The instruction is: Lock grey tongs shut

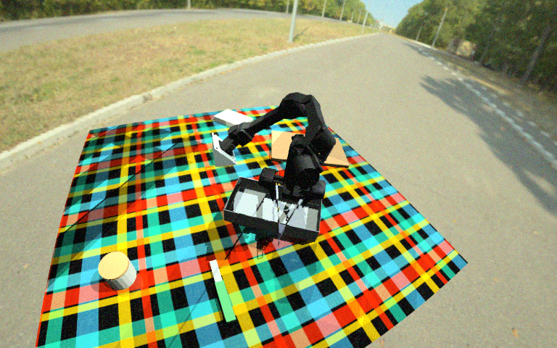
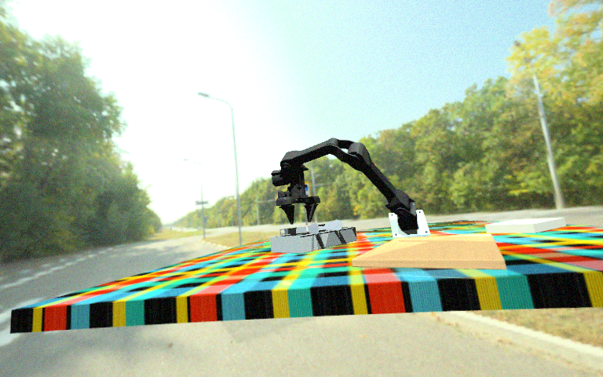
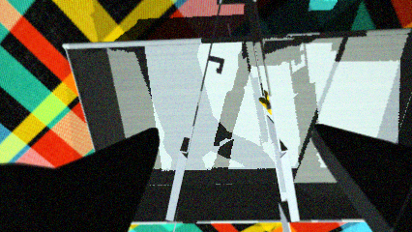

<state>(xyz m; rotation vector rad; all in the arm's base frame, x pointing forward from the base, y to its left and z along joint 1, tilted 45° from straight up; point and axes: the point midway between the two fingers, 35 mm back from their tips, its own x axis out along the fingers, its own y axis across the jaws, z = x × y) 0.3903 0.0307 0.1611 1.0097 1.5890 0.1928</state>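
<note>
The grey tongs (image 1: 277,202) (image 3: 177,188) lie open across the roasting tin (image 1: 268,229) (image 2: 290,243) (image 3: 93,92). Their two arms spread apart towards the robot's side and draw together past the tin's far rim in the wrist view; the hinge itself is not clear. My gripper (image 2: 300,222) (image 3: 234,132) is open and empty, pointing down above the tin. In the wrist view one fingertip is on each side of the tongs' arms, with a gap to both. The wooden board (image 1: 335,157) (image 2: 431,254) lies beside the robot's base with nothing on it.
A white block (image 1: 232,117) (image 2: 524,225) lies behind the base. A round jar with a tan lid (image 1: 117,269) and a green and white bar (image 1: 223,297) stand and lie on the checked cloth in the top view. The tin's walls rise below the tongs.
</note>
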